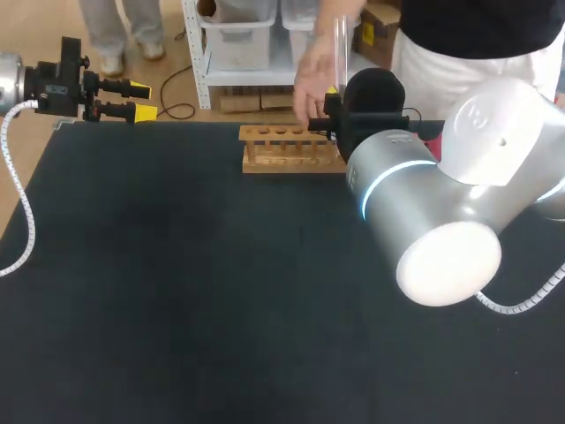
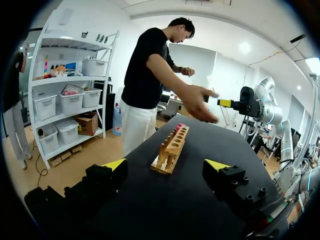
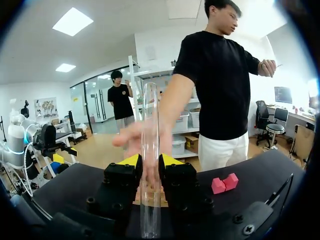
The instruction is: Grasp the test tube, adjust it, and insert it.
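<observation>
A clear glass test tube point(image 3: 150, 150) stands upright between the yellow-tipped fingers of my right gripper point(image 3: 149, 162), which is shut on it. In the head view the tube point(image 1: 340, 44) rises above that gripper point(image 1: 334, 110), just behind the right end of the wooden tube rack point(image 1: 287, 148). The rack has a row of empty holes and lies ahead of my left gripper point(image 2: 165, 165) in its wrist view. My left gripper point(image 1: 132, 99) hangs open and empty at the table's far left corner, well away from the rack point(image 2: 171, 150).
A person's hand point(image 1: 309, 84) reaches over the table's far edge, close behind the rack and the tube. Pink blocks point(image 3: 224, 184) lie on the black tabletop point(image 1: 177, 283) beside the rack. My right arm's large elbow point(image 1: 450, 238) covers the table's right side.
</observation>
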